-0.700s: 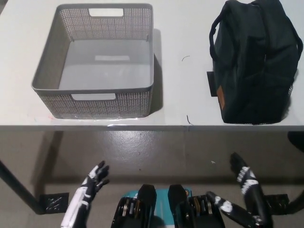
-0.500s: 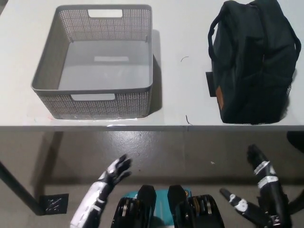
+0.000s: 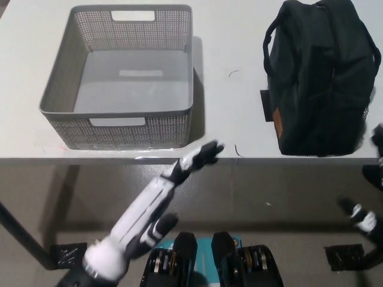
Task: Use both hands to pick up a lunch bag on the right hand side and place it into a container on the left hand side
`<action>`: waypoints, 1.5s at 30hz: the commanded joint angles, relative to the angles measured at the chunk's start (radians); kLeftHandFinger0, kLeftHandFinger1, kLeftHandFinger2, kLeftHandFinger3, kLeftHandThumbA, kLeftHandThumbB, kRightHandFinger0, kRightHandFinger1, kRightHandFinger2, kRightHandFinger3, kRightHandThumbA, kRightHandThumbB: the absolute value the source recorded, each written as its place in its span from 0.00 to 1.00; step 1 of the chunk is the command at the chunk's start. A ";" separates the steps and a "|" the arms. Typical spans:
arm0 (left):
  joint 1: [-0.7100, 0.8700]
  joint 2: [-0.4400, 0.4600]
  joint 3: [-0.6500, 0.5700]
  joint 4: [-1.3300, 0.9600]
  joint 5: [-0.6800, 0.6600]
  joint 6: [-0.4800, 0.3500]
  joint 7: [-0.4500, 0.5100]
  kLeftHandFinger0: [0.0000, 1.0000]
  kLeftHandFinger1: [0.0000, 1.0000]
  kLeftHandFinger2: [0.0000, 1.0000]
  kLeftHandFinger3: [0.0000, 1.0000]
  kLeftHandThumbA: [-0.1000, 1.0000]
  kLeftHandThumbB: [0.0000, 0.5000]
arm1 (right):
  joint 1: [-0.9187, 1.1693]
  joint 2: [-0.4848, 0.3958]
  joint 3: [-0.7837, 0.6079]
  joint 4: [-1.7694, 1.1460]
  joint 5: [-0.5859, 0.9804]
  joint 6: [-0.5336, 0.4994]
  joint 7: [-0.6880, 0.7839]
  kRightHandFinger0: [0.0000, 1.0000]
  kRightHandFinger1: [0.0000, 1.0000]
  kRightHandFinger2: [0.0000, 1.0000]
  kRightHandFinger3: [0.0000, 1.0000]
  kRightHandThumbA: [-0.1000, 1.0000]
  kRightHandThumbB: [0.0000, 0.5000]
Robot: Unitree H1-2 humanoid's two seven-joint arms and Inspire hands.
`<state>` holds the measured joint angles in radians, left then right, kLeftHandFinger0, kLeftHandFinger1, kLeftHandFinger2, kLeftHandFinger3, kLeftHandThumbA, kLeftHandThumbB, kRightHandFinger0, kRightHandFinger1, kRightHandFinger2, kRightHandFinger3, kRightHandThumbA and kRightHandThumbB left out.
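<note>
From my remote station, the white desk (image 3: 227,107) lay beyond both hands. The grey perforated container (image 3: 128,128) sat empty just ahead and to the left of my left hand (image 3: 200,156), which reached the desk's near edge with fingers spread wide, holding nothing. The dark lunch bag (image 3: 320,78) stood upright well to that hand's right. My right hand (image 3: 368,206) showed at the frame's edge below the bag; I could not tell its state.

No readable text anywhere.
The lunch bag (image 3: 320,78) carries a small brown tag (image 3: 277,118), its marking too small to read.
</note>
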<state>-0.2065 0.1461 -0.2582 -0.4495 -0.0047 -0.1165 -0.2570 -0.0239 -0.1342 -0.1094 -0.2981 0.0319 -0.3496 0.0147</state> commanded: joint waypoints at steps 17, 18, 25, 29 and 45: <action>-0.609 -0.317 0.185 0.600 -0.072 0.323 0.134 1.00 1.00 1.00 1.00 1.00 0.82 | -0.363 -0.148 -0.170 0.329 0.182 0.102 -0.014 1.00 1.00 1.00 1.00 1.00 0.63; -0.644 -0.335 0.201 0.654 -0.062 0.309 0.164 1.00 1.00 1.00 1.00 1.00 0.87 | -0.385 -0.155 -0.173 0.361 0.186 0.096 -0.011 1.00 1.00 1.00 1.00 1.00 0.60; -0.791 -0.388 0.273 0.905 -0.028 0.189 0.288 1.00 1.00 1.00 1.00 1.00 0.91 | -0.486 -0.173 -0.173 0.494 0.213 0.075 0.017 1.00 1.00 1.00 1.00 1.00 0.66; -0.828 -0.412 0.295 0.971 -0.012 0.177 0.359 1.00 1.00 1.00 1.00 1.00 0.98 | -0.510 -0.164 -0.168 0.513 0.219 0.086 0.012 1.00 1.00 1.00 1.00 1.00 0.76; -0.868 -0.381 0.322 1.116 -0.012 0.108 0.417 1.00 1.00 1.00 1.00 1.00 0.77 | -0.540 -0.153 -0.151 0.587 0.244 0.057 0.049 1.00 1.00 1.00 1.00 1.00 0.64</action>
<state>-0.9982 -0.2456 0.0688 0.6581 -0.0307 0.0589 0.1321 -0.5135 -0.2759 -0.2618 0.2817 0.2484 -0.2523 0.0320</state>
